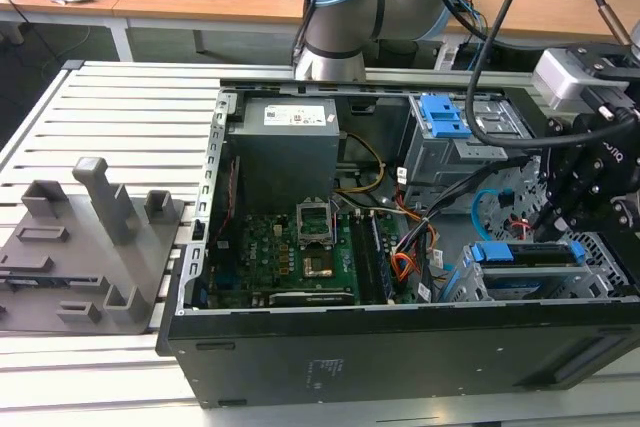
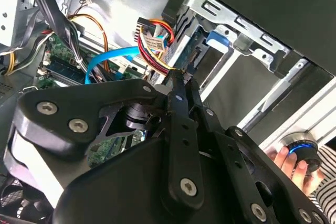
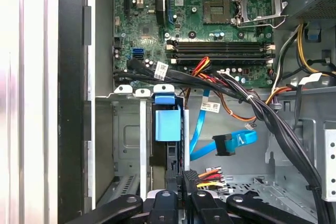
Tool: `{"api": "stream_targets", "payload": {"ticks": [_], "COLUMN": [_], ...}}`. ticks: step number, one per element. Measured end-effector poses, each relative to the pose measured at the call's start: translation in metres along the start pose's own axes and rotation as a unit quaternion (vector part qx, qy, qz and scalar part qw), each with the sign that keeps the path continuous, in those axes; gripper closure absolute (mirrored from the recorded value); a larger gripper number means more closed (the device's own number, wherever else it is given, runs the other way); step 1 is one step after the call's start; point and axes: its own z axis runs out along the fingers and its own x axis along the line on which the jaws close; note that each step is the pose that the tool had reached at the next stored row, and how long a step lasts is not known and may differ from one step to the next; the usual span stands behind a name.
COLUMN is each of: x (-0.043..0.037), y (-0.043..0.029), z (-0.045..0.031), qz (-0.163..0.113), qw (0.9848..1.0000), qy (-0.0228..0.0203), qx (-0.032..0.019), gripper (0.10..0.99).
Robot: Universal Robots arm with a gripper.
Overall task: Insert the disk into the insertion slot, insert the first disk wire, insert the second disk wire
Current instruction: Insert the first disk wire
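My pincer (image 1: 552, 219) reaches into the open computer case (image 1: 400, 347) at about 3 o'clock of it in the exterior view. My arm's base (image 1: 335, 17) stands at 12 o'clock beyond the case.

In both wrist views the pincer (image 2: 181, 77) (image 3: 182, 195) is clenched. Its tips meet on the small dark plug of the first disk wire (image 3: 206, 174), whose red, orange and yellow strands (image 2: 153, 38) fan out behind the plug.

The disk (image 3: 167, 124) already sits in the insertion slot (image 3: 126, 140), with its blue tab facing me. In the exterior view, slot (image 1: 605, 262) and disk (image 1: 525, 255) lie at roughly 4 o'clock of the case, just beside my pincer. The taller cage with the blue latch (image 1: 445, 117) stands at 1 o'clock.

The second disk wire (image 3: 226, 143), a flat blue cable, lies loose near the disk, its dark plug apart from it. The motherboard (image 3: 210, 24) spreads beyond.

On the slatted surface (image 1: 120, 97) at 9 o'clock rests a grey fixture (image 1: 90, 247).

A person's hand (image 2: 291, 165) rests by a round knob with a blue ring (image 2: 300, 148) (outside the case).
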Motion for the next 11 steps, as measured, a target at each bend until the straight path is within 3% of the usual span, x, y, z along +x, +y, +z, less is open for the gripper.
{"api": "stream_targets", "payload": {"ticks": [3,11], "x": [0.0000,0.0001], "y": [-0.0065,-0.0069], "z": [0.0040,0.0092], "qz": [0.000,0.000], "qw": [1.0000,1.0000], "qy": [-0.0016,-0.0020], "qx": [-0.0008,-0.0008], "gripper": [0.922,0.922]}}
